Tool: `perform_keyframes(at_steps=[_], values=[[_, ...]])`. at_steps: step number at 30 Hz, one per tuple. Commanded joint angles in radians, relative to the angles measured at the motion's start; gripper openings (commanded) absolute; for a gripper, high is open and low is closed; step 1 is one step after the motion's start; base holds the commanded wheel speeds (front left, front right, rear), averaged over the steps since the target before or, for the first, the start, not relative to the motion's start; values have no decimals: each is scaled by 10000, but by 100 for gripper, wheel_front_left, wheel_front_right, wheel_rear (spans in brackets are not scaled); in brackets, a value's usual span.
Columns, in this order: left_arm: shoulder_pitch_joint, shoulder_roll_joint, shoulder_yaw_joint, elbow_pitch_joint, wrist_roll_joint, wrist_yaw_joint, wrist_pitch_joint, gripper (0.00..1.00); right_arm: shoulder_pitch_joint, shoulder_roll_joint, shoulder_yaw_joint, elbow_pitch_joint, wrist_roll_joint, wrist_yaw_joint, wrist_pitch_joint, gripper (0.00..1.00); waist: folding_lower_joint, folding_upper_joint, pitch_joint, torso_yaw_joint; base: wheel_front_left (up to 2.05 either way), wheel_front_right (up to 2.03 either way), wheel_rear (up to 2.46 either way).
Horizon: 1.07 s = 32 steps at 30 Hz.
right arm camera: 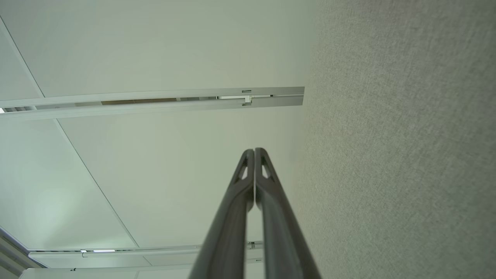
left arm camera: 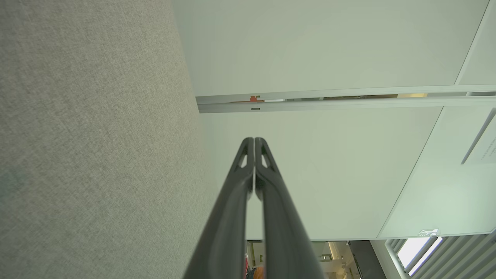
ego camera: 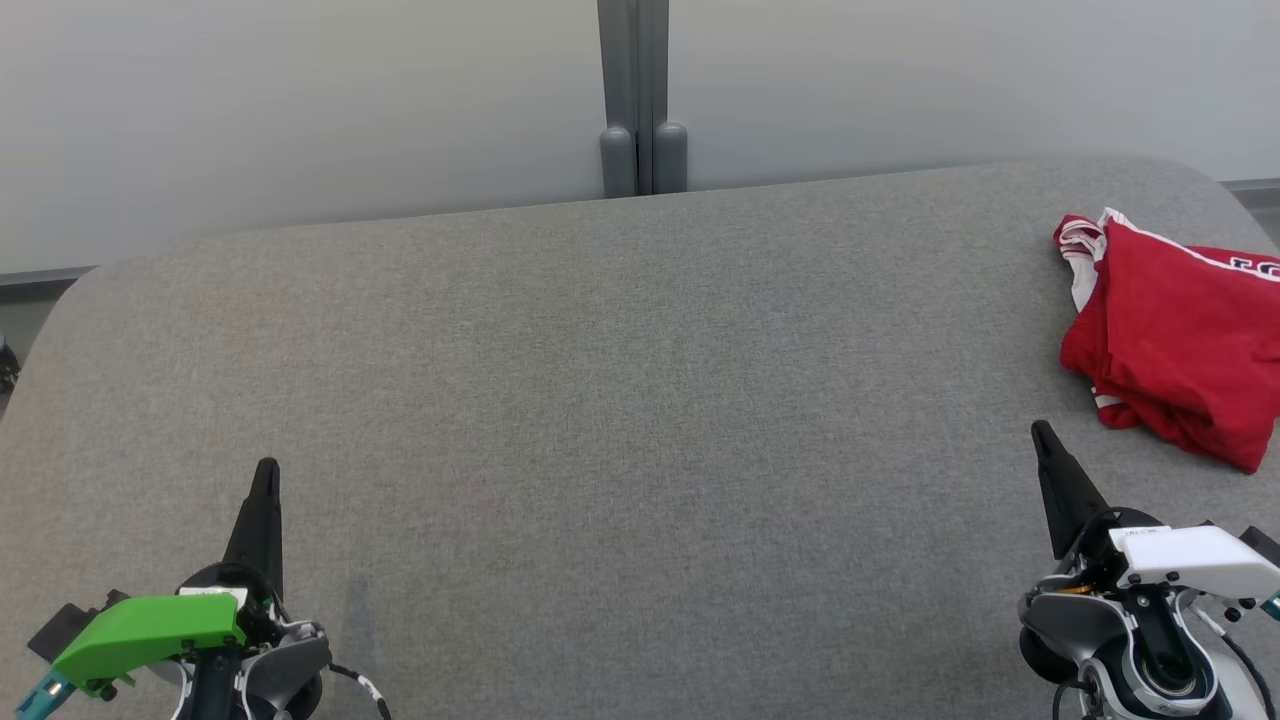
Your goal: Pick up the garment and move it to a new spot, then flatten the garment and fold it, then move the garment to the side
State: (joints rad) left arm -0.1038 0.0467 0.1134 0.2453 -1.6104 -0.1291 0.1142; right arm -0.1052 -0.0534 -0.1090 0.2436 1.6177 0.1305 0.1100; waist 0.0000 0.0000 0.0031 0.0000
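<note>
**A:** What takes up the most room in the head view?

**B:** The grey fabric table (ego camera: 600,400), rounded at its far corners. Behind it are a pale wall (ego camera: 300,100) and a grey post (ego camera: 640,90) at the middle of the far edge.

**A:** Where is the garment?

**B:** The red garment (ego camera: 1170,350) lies bunched on the table's far right, with white trim at its near-left end. The picture's right edge cuts it off.

**A:** And the robot's claws?

**B:** The left gripper (ego camera: 266,470) sits at the near left behind a green cover (ego camera: 150,630). The right gripper (ego camera: 1040,432) sits at the near right behind a white housing (ego camera: 1195,555), near the garment but apart from it. Both wrist views show the dark fingers (left arm camera: 236,201) pressed tip to tip, pinching nothing.

**A:** Any writing?

**B:** White letters run along the garment's upper right, but the frame cuts them off and they cannot be read. A small label on the white housing and a wall sign (left arm camera: 484,147) in the left wrist view are both too small to read.
</note>
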Motion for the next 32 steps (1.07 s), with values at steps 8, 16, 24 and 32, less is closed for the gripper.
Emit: perform_keyframes(at_steps=[8, 16, 24, 32], values=[[-126, 66, 25, 9, -48, -46, 30, 0, -69, -6, -30, 21, -28, 4, 47, 0, 0, 0, 0, 0, 0, 0, 0], [-126, 66, 25, 9, -48, -46, 30, 0, -70, -3, -34, 21, -35, 2, 41, 0, 0, 0, 0, 0, 0, 0, 0], [-126, 66, 25, 9, -47, -46, 30, 0, -71, 2, -38, 22, -34, 4, 47, 0, 0, 0, 0, 0, 0, 0, 0], [-126, 66, 24, 8, -47, -46, 30, 0, -71, 6, -42, 22, -40, 4, 47, 0, 0, 0, 0, 0, 0, 0, 0]])
